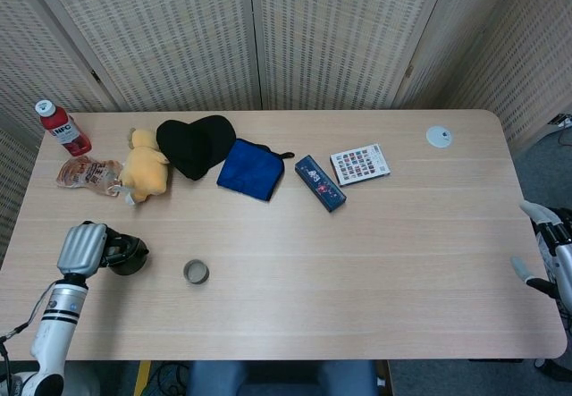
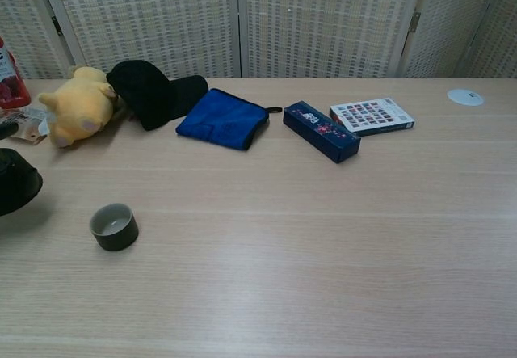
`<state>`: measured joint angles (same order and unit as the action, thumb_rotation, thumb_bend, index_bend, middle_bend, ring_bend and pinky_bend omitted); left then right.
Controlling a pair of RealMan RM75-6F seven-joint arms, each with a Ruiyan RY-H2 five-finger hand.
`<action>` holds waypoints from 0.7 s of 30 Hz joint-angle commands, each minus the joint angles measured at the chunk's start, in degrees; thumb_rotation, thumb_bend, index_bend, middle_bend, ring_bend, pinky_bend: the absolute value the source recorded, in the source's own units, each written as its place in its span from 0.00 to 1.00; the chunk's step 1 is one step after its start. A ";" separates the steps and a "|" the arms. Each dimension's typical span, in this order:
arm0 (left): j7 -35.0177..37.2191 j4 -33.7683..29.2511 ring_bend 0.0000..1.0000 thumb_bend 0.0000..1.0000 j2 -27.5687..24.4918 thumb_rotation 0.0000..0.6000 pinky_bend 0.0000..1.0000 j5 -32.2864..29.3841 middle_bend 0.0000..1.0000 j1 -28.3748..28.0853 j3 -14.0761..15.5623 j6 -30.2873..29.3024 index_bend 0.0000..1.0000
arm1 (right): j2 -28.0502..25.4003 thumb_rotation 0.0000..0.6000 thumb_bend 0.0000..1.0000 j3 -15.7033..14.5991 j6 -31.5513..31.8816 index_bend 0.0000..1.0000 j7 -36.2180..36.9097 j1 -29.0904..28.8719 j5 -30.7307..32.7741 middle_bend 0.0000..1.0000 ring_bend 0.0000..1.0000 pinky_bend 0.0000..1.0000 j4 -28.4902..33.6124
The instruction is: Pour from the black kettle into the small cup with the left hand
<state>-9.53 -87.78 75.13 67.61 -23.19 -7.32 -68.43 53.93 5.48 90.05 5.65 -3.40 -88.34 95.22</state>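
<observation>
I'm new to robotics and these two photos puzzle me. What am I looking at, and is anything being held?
Both pictures come from the robot's own cameras: one at its head looking down, one at its chest looking across the table. The left hand grips the black kettle, which the chest view shows raised off the surface, near the small cup. The right hand waits open at the table's edge, holding nothing. Behind lie a yellow plush toy, blue cloth and red bottle.
</observation>
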 commanded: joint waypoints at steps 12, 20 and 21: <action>-0.33 -3.80 0.98 0.33 -1.63 0.39 0.41 5.67 1.00 0.04 0.91 -1.53 1.00 | -1.03 1.00 0.24 0.55 0.53 0.17 -0.85 0.08 0.12 0.21 0.17 0.17 1.06; -1.47 -5.52 0.98 0.34 -1.79 0.41 0.41 7.29 1.00 -0.66 1.05 -1.15 1.00 | -1.24 1.00 0.24 0.45 0.74 0.17 -0.98 0.36 0.09 0.21 0.17 0.17 1.45; -1.56 -5.58 0.98 0.34 -1.76 0.41 0.41 7.38 1.00 -0.73 1.08 -1.07 1.00 | -1.23 1.00 0.24 0.44 0.77 0.17 -0.94 0.39 0.09 0.21 0.17 0.17 1.42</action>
<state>-11.07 -93.33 73.36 74.96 -23.89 -6.26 -69.54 52.70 5.92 90.83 4.71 -3.00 -88.25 96.65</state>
